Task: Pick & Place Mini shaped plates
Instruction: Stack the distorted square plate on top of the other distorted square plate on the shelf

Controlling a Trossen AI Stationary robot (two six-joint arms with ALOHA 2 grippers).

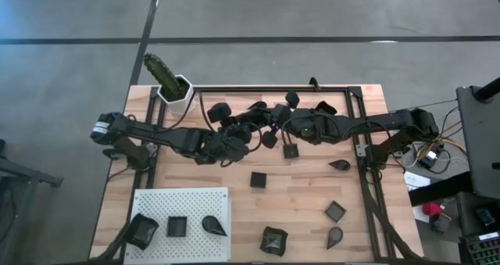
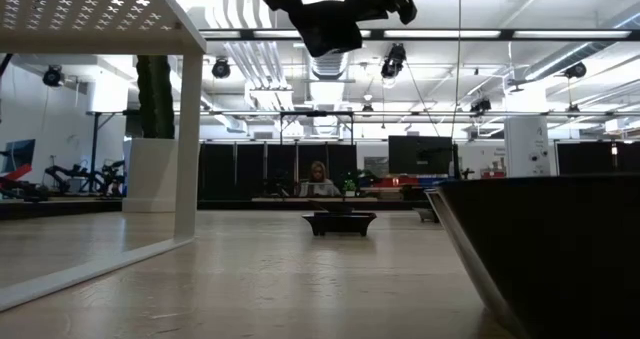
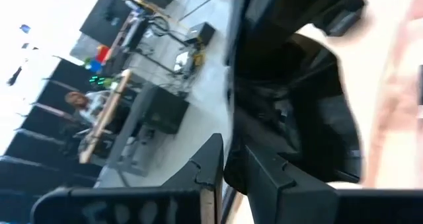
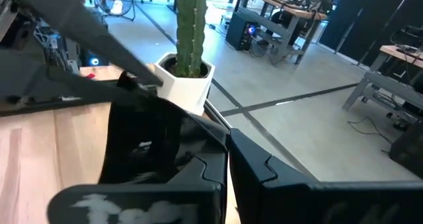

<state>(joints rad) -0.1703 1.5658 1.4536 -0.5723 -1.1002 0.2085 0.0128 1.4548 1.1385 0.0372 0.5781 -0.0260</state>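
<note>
Right wrist view alone: cactus [image 4: 190,27] close-up.

The high camera looks straight down on the whole table [image 1: 305,195]. The low camera looks level across it. The cactus [image 1: 159,69] shows in high and right wrist views.

Arms [image 1: 234,136] crowd table centre; bare wood [image 1: 301,198] passable between plates.

Blurred left wrist view; perforated board [image 1: 181,198] and 1 plate [image 1: 141,230] partly cut off in low view.
</note>
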